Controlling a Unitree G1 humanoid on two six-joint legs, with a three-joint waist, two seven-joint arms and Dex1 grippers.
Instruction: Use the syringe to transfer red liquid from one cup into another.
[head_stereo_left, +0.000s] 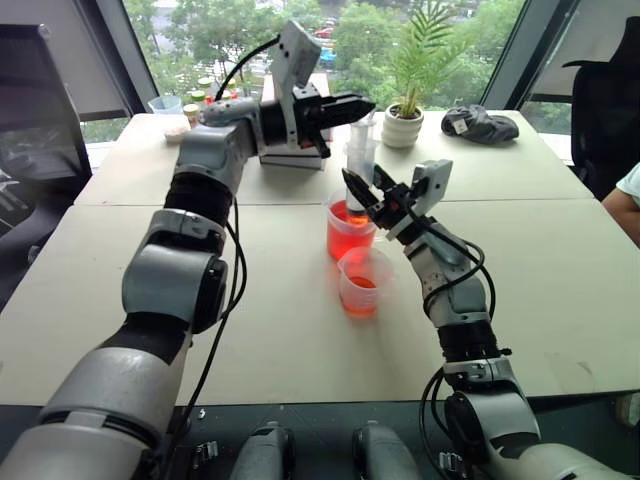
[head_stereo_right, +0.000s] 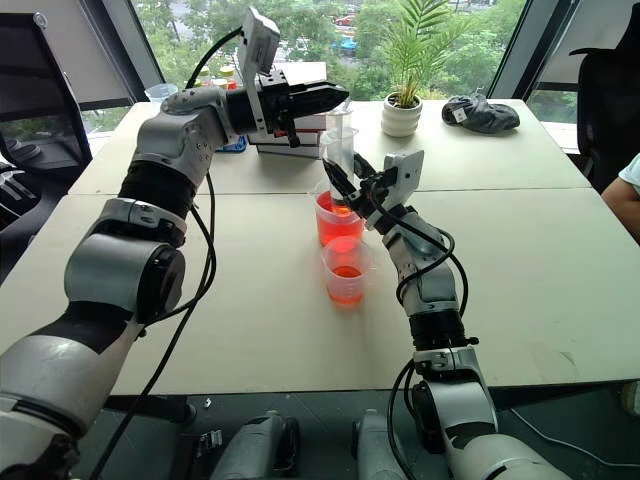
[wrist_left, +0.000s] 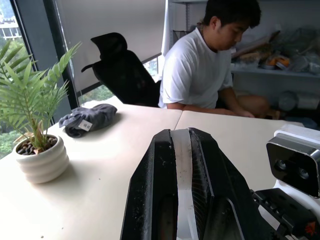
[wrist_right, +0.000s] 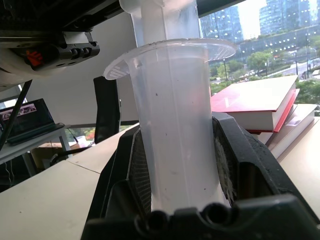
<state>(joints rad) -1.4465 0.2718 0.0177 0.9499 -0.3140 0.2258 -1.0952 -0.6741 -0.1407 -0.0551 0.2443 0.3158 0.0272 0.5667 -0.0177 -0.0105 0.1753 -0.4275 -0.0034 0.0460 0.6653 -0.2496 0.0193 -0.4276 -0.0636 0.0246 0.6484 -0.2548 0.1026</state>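
Observation:
The syringe (head_stereo_left: 360, 152) stands upright over the larger clear cup (head_stereo_left: 349, 238), its lower end dipping into the red liquid (head_stereo_left: 350, 236) there. From the left, my left gripper (head_stereo_left: 360, 105) reaches in level and is shut on the white plunger top (wrist_left: 182, 175). My right gripper (head_stereo_left: 366, 190) comes up from below and is shut on the clear barrel (wrist_right: 177, 125). The smaller clear cup (head_stereo_left: 362, 285) stands just in front of the larger one, with a little red liquid at its bottom. The syringe's tip is hidden inside the cup.
A potted plant (head_stereo_left: 405, 118), a dark bundled cloth (head_stereo_left: 480, 124) and a stack of books (wrist_right: 260, 102) sit on the far half of the table (head_stereo_left: 560, 290). A person (wrist_left: 205, 65) sits at the table's right side, beside a black chair (wrist_left: 120, 70).

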